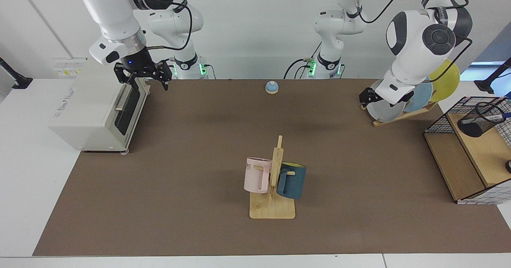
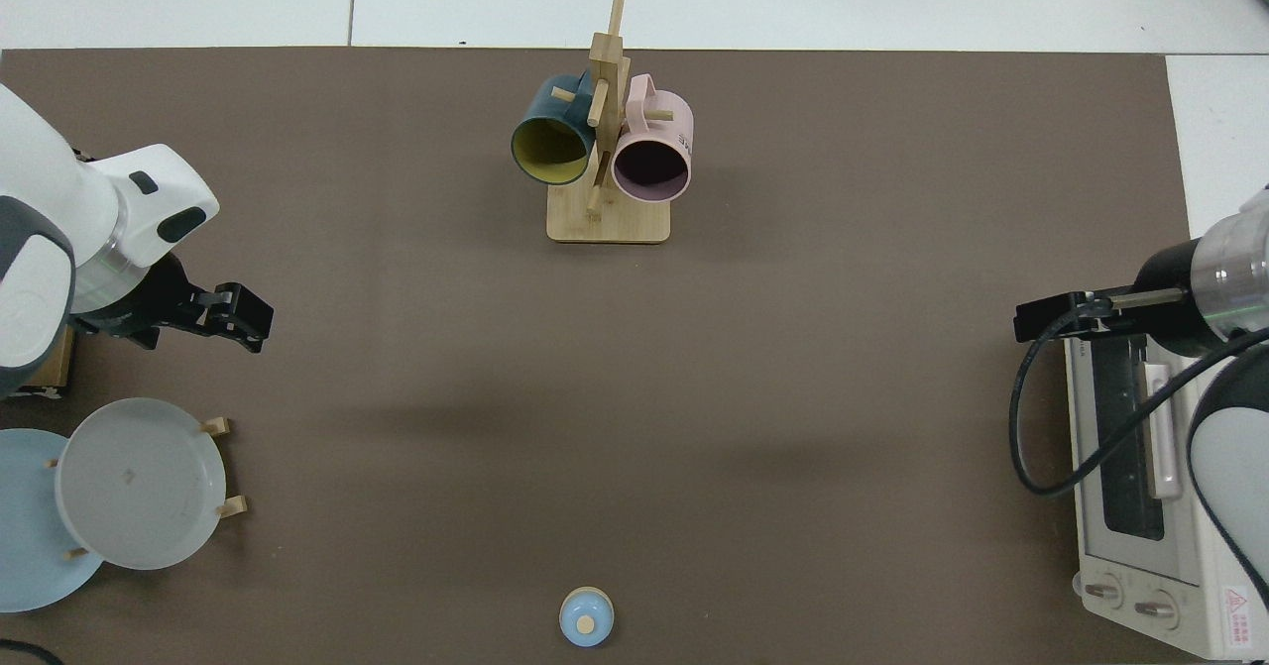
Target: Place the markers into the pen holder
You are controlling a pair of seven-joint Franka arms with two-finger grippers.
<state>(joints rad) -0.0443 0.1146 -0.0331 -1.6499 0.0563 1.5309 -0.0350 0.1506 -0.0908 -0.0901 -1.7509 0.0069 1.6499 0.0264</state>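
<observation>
1. The marker (image 1: 500, 117) is sitting in the pen holder (image 1: 477, 120) on the wooden shelf at the worktop's end, slanting out over the rim.
2. The left hand (image 1: 365, 96) is hanging empty by the plate rack (image 1: 401, 115), fingers wide open, nearer the holder than the other arm.
3. The right hand (image 1: 143, 75) is waiting open and empty above the toaster oven (image 1: 94, 114).

Brown mat (image 1: 179, 188) carries mug rack (image 1: 272, 208), bell (image 1: 272, 87), plate rack (image 1: 399, 116), possibly toaster oven (image 1: 96, 116)
</observation>
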